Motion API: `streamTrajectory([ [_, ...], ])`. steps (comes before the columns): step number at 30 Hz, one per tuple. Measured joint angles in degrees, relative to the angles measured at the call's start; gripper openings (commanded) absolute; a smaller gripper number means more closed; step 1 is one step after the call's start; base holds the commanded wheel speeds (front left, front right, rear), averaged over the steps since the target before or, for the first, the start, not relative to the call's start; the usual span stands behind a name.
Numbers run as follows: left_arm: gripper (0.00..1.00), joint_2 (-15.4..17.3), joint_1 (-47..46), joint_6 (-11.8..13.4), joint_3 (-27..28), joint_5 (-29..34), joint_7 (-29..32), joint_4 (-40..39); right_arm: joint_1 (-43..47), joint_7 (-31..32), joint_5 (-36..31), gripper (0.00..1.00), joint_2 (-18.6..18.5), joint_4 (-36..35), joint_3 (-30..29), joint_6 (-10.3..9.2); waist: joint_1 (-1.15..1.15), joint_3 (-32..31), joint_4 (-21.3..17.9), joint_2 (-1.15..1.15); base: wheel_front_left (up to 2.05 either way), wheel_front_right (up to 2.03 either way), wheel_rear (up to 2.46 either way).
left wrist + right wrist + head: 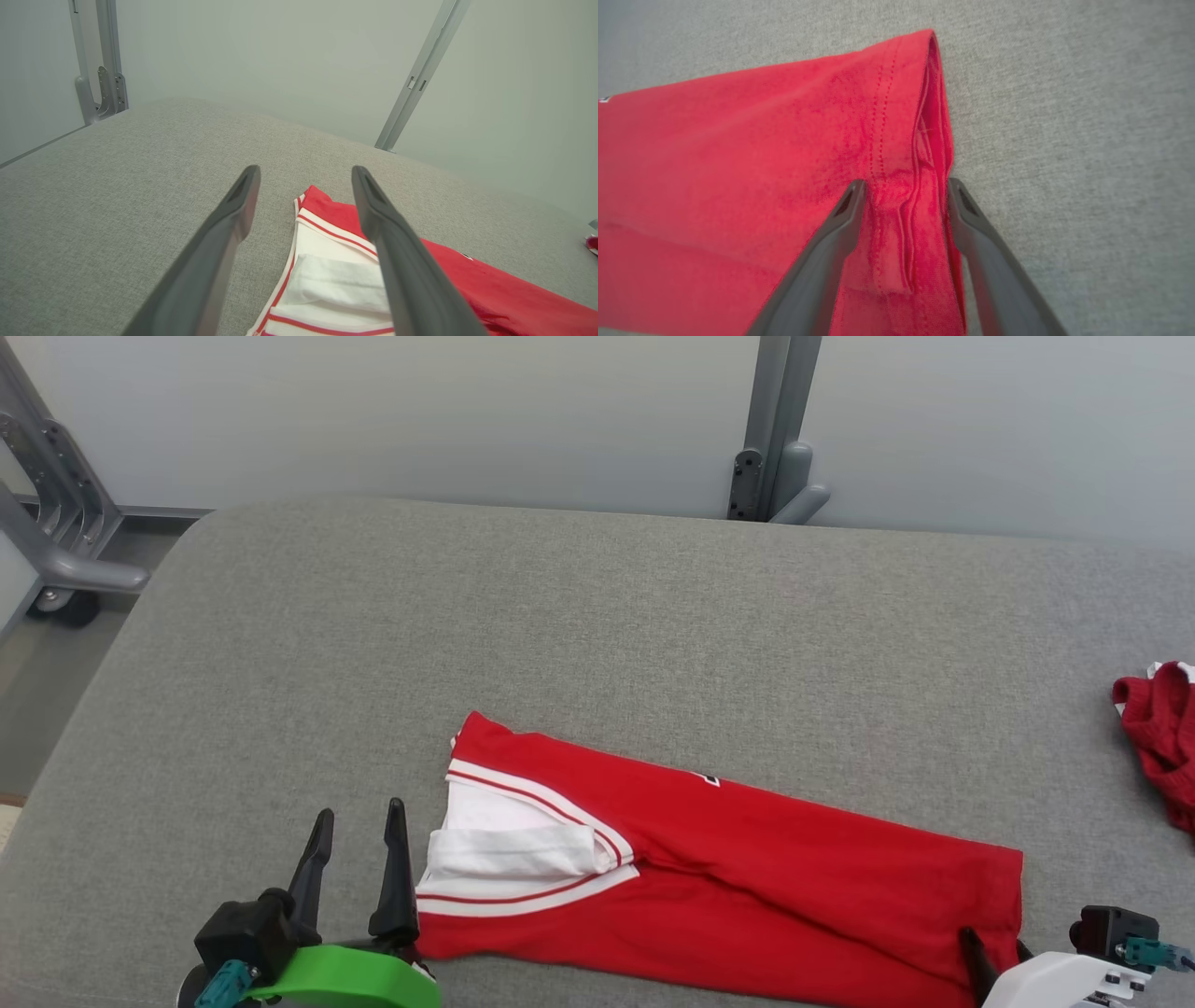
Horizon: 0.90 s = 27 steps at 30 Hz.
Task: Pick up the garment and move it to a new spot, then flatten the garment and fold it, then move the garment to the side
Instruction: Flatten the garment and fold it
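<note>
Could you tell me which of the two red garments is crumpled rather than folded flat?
The small garment at the head view's right edge, bunched up; the long white-trimmed garment lies flat as a strip.

Lab: padded grey table (597, 616), metal frame (775, 429)

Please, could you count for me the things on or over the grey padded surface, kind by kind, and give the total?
Red garments: 2, the folded jersey and the crumpled red garment at the right edge.
Robot hands: 2, the left hand and the right hand.
Total: 4.
</note>
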Motion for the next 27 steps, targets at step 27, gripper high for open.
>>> streamTrajectory([
  [27,1.00,-2.9,0.0,-1.9,2.9,2.8,-0.1,-0.2,1.3,14.0,14.3,0.00,-9.5,-22.0,-6.1,0.03,0.00,0.8,-9.8,0.00,0.00,0.00,0.00],
])
